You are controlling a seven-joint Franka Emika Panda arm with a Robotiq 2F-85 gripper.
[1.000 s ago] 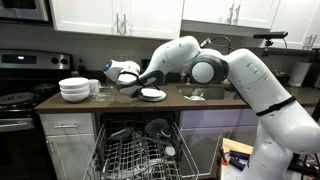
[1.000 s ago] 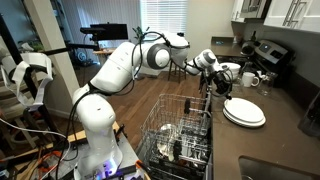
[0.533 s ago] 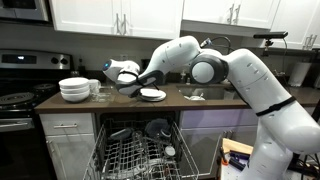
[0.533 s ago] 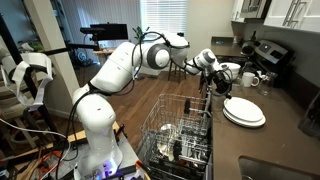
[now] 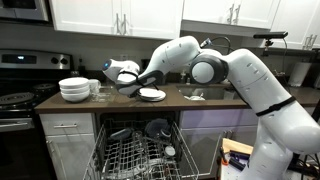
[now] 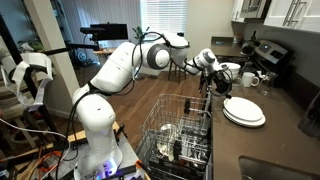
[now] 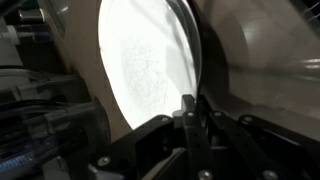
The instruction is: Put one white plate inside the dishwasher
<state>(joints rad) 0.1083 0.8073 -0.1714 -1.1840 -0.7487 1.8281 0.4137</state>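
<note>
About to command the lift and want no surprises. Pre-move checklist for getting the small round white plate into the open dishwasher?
1. Gripper shut on the rim of the small round white plate: ok, the wrist view shows the fingers pinched there.
2. Plate off the dark countertop: not yet; in an exterior view it looks to be at counter level.
3. Built-in dishwasher open, grey wire rack pulled out: ok.
4. Free slot in the rack: cannot tell; dishes are already in it.
5. Stack of white bowls apart from the plate: ok.
</note>
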